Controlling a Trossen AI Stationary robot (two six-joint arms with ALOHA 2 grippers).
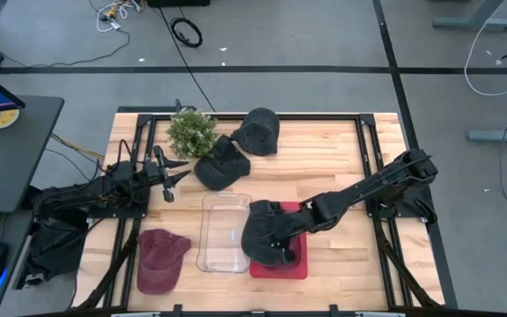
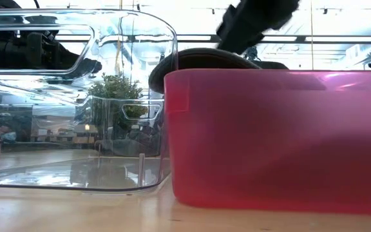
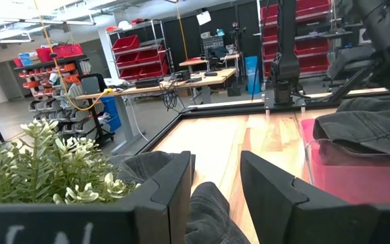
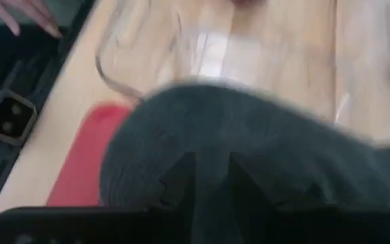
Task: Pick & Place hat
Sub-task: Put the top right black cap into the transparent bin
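A dark grey hat (image 1: 267, 233) lies over a red bin (image 1: 296, 268) at the table's near middle. In the low view the hat (image 2: 205, 59) shows just above the bin's rim (image 2: 275, 138). My right gripper (image 1: 296, 218) reaches in from the right and is shut on this hat; the right wrist view shows its fingers (image 4: 212, 179) in the grey cloth. My left gripper (image 1: 167, 182) is open and empty at the left, above the table beside another dark hat (image 1: 223, 164), which rests on the table. My right gripper pinches a bunch of the hat's grey cloth (image 4: 212, 146) between its two fingers, on the hat's right side. The fingers slant down from the table's right. The hat spreads over the red bin's top and overhangs its left wall (image 1: 246, 238); whether it rests on the rim I cannot tell.
A clear plastic bin (image 1: 225, 231) stands just left of the red bin. A maroon hat (image 1: 161, 260) lies at the near left. A third dark hat (image 1: 258, 130) and a small green plant (image 1: 190, 132) are at the far middle. A person's fingers (image 4: 26, 17) show beyond the table edge.
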